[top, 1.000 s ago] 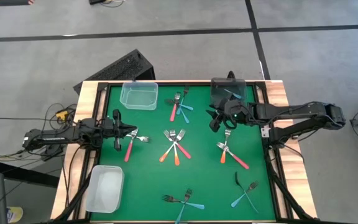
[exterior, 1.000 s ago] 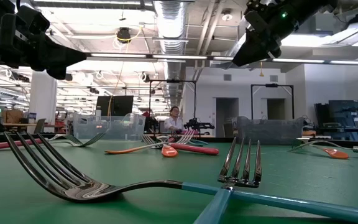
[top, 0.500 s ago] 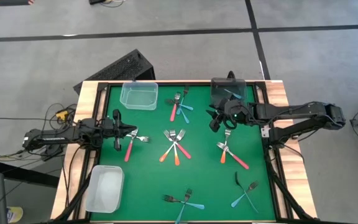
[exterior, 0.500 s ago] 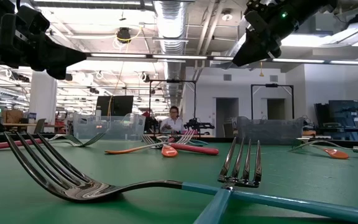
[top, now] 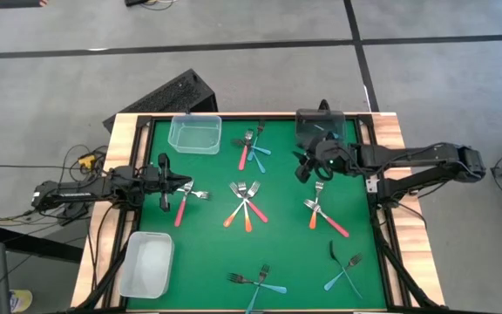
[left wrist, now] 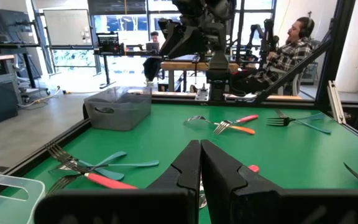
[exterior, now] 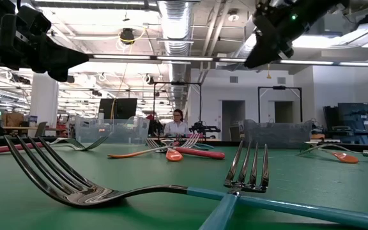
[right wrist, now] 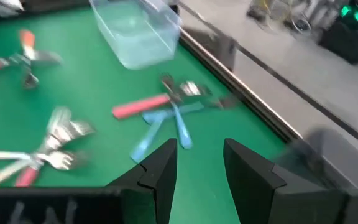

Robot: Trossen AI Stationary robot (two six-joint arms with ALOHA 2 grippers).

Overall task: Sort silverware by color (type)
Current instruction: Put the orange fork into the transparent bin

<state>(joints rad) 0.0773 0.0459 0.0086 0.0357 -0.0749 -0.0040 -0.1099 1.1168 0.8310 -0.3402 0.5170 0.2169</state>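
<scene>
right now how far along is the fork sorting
Barely begun. Done: one light blue fork lies in the dark bin. In hand: nothing; the right gripper hovers open and empty beside that bin, the left gripper is shut by a red fork. Left: the other forks lie on the mat; both clear bins look empty.

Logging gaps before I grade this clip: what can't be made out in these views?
- Dark bin contents: high view shows one blue handle; the right gripper and its arm overlap the bin's near edge.
- Red fork under the shut left gripper: left wrist view, out of frame.
- Fork pile: right wrist view, blurred; tines uncountable.
- Far forks: low view, too small to count.
</scene>
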